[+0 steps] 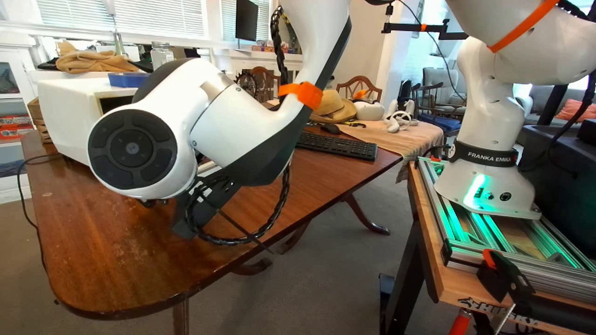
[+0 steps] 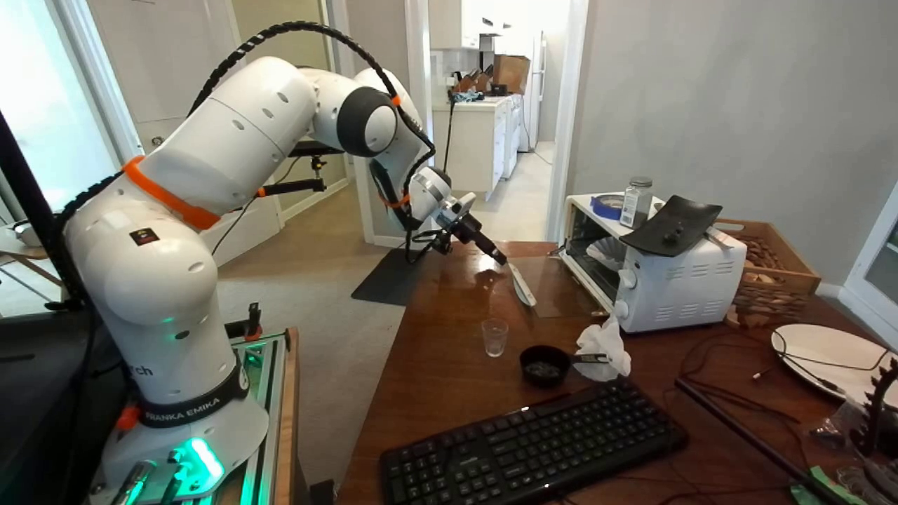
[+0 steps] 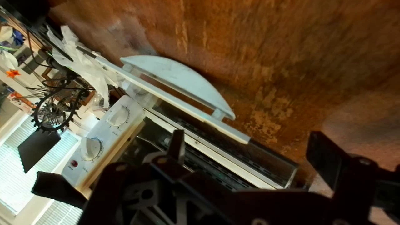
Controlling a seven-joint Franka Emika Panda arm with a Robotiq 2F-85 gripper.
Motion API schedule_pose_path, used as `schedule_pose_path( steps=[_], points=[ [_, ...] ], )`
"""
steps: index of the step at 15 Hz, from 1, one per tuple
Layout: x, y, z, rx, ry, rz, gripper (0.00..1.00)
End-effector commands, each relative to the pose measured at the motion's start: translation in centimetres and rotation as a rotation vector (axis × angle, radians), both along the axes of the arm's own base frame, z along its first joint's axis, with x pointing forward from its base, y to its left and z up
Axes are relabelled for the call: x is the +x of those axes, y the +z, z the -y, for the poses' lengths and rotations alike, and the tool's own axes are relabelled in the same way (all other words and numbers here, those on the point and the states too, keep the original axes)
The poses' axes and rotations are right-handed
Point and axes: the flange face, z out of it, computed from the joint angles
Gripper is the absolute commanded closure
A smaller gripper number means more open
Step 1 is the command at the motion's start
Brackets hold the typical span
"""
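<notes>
My gripper (image 3: 247, 147) is open and empty, with its two dark fingers wide apart in the wrist view. In an exterior view its fingertips (image 2: 499, 258) point down near the far end of a white door handle (image 2: 523, 287). I cannot tell whether they touch it. The handle (image 3: 184, 78) belongs to the glass door (image 2: 565, 286) of a white toaster oven (image 2: 684, 291). The door is folded down, so the oven stands open with a rack inside. The oven also shows in an exterior view (image 1: 70, 116), where the arm hides the gripper and door.
On the wooden table (image 1: 116, 260) are a clear cup (image 2: 494, 338), a black bowl (image 2: 545, 365), a crumpled white sheet (image 2: 605, 347) and a keyboard (image 2: 533, 452). A black dish (image 2: 670, 221), a jar (image 2: 636, 203) and blue tape (image 2: 607, 205) sit on the oven. A basket (image 2: 779, 280) stands behind it.
</notes>
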Motion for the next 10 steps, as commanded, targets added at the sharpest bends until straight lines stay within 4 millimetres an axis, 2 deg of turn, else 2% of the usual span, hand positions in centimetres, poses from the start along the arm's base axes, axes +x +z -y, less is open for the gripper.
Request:
schedule_pose_path(
  steps=[1,5,10],
  points=[
    [0.7,-0.7,-0.1,0.031,0.001,-0.017,0.00],
    [1.1,-0.8,1.5,0.022,-0.046,-0.015,0.00],
    [1.5,0.5,2.9,-0.017,-0.092,0.020,0.00]
  ],
)
